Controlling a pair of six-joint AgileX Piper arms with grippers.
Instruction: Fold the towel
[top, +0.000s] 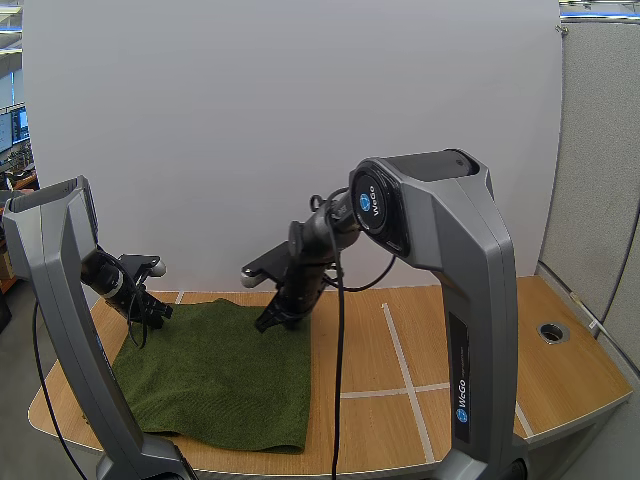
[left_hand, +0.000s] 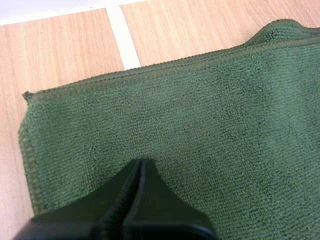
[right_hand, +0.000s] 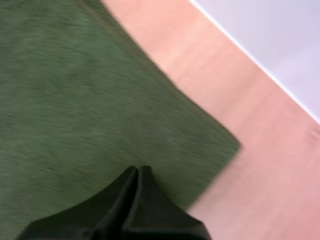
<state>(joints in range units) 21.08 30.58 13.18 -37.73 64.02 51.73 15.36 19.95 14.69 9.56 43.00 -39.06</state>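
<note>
Towel (top: 220, 375) lies flat on the bench (top: 480, 340); left arm (top: 55, 260) and right arm (top: 440, 230) reach down over its far corners, left jaws and right jaws clenched, empty.

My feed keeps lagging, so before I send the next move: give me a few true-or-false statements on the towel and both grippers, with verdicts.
1. The towel lies spread out on the table. True.
2. The left gripper stands open. False: it is shut, one dark wedge over the towel.
3. The right gripper is shut, close to a corner of the towel. True.
4. The towel is white. False: it is dark green.
5. Both grippers are at the towel's near edge. False: in the high view both are at its far edge.
</note>
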